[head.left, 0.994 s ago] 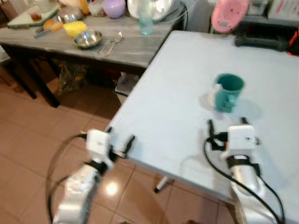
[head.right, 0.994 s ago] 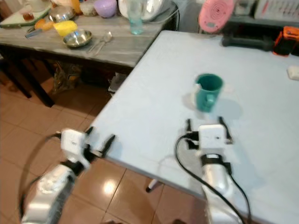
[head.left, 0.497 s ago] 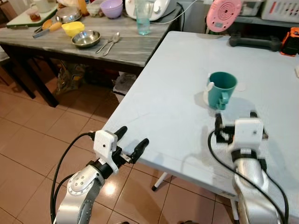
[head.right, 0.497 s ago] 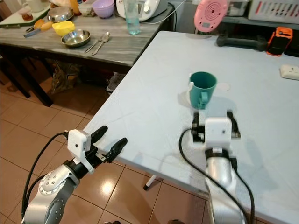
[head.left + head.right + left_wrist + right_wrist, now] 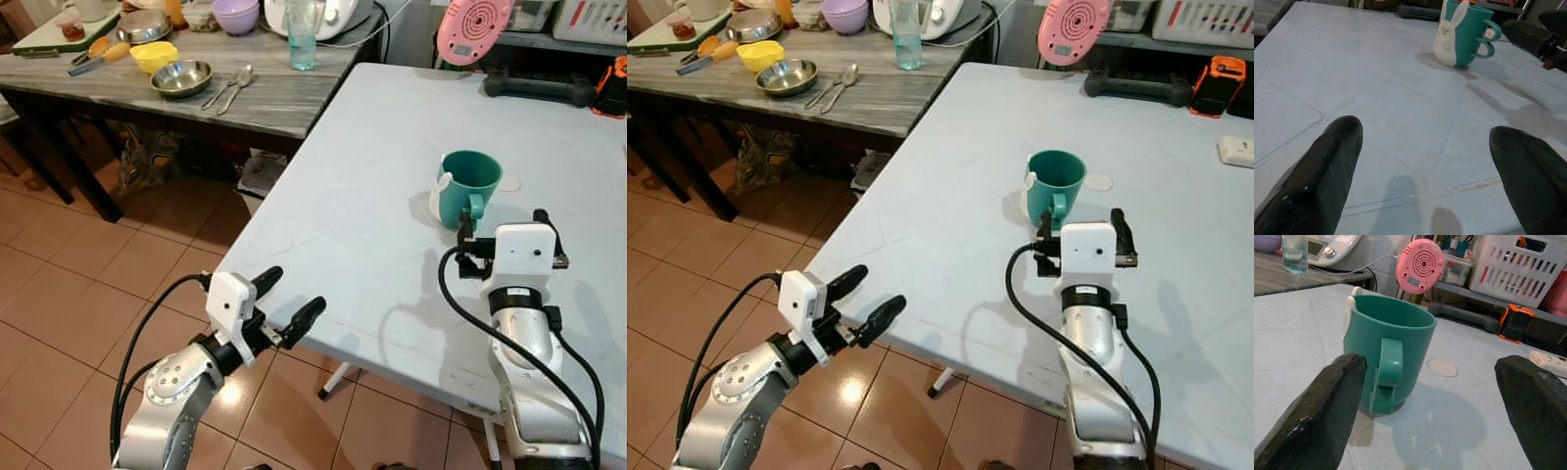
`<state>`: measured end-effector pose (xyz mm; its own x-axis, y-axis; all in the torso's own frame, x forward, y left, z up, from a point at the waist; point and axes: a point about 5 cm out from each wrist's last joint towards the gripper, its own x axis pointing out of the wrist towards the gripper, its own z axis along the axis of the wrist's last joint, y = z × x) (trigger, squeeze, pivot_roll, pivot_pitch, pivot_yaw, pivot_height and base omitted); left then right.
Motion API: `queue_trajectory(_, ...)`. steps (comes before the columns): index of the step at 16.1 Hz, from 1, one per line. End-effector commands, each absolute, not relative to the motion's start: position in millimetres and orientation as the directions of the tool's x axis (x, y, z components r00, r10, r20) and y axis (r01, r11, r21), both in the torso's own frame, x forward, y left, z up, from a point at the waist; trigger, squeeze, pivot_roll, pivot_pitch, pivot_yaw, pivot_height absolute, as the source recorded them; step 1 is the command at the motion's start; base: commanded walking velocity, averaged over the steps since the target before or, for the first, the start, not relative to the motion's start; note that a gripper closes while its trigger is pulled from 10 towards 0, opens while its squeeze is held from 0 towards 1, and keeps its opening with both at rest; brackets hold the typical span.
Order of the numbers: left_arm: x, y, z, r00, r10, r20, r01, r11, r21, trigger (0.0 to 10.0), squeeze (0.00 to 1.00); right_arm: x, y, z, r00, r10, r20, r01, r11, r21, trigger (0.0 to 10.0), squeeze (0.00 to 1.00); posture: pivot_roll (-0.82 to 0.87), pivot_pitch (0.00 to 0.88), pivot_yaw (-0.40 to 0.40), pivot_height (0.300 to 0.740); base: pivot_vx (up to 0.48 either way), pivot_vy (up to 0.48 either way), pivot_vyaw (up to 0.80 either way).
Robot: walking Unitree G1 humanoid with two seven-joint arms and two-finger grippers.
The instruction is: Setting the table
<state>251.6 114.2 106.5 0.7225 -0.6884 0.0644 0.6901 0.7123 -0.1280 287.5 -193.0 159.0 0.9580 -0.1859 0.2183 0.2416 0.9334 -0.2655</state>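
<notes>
A teal mug (image 5: 468,186) stands upright on the white table (image 5: 353,196), its handle turned toward me. In the left wrist view the mug (image 5: 1462,32) carries a white bunny figure on its side. My right gripper (image 5: 501,223) hovers low over the table just short of the mug (image 5: 1388,347), open, with the handle between the lines of its fingers (image 5: 1317,411) and nothing held. My left gripper (image 5: 292,294) is open at the table's near left edge, pointing across the tabletop.
A grey wooden side table (image 5: 274,98) at the back left holds a steel bowl (image 5: 182,78), a yellow bowl (image 5: 159,56), spoons (image 5: 231,88) and a glass (image 5: 303,34). A pink fan (image 5: 474,27), a dumbbell (image 5: 534,86) and an orange device (image 5: 1216,83) line the white table's far edge. Tiled floor lies to the left.
My right gripper has moved forward and now sits close in front of the mug. My left gripper has shifted right, up to the table's edge. The camera has steadied.
</notes>
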Motion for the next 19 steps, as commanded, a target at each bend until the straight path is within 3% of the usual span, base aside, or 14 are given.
queue_trajectory(1, 251.4, 114.1, 108.3, 0.716, -0.695, 0.066, 0.697, 0.706, -0.129, 10.0, 0.00, 293.3, -193.5, 161.0, 0.955, -0.191, 0.225, 0.250, 0.930, -0.269, 10.0, 0.00, -0.09, 0.127, 0.079, 0.740, 0.000, 0.000, 0.00)
queue_trajectory(10, 252.7, 115.8, 109.1, 0.727, -0.684, 0.060, 0.686, 0.717, -0.127, 10.0, 0.00, 323.0, -184.1, 150.5, 0.975, -0.139, 0.173, 0.176, 0.959, -0.221, 10.0, 0.00, -0.07, 0.134, 0.084, 0.740, 0.000, 0.000, 0.00)
queue_trajectory(11, 252.6, 116.2, 109.3, 0.727, -0.684, 0.060, 0.685, 0.717, -0.126, 10.0, 0.00, 324.8, -181.2, 150.3, 0.976, -0.129, 0.174, 0.166, 0.961, -0.219, 5.8, 0.00, -0.07, 0.136, 0.084, 0.740, 0.000, 0.000, 0.00)
queue_trajectory(12, 251.8, 116.8, 109.2, 0.729, -0.682, 0.056, 0.683, 0.720, -0.124, 10.0, 0.00, 330.6, -172.5, 149.2, 0.979, -0.105, 0.176, 0.140, 0.969, -0.204, 0.0, 0.00, -0.06, 0.136, 0.085, 0.740, 0.000, 0.000, 0.00)
queue_trajectory(19, 252.1, 119.0, 109.4, 0.735, -0.676, 0.052, 0.677, 0.726, -0.119, 10.0, 0.00, 331.4, -179.2, 144.0, 0.972, -0.161, 0.169, 0.187, 0.971, -0.152, 0.0, 0.00, -0.06, 0.133, 0.089, 0.740, 0.000, 0.000, 0.00)
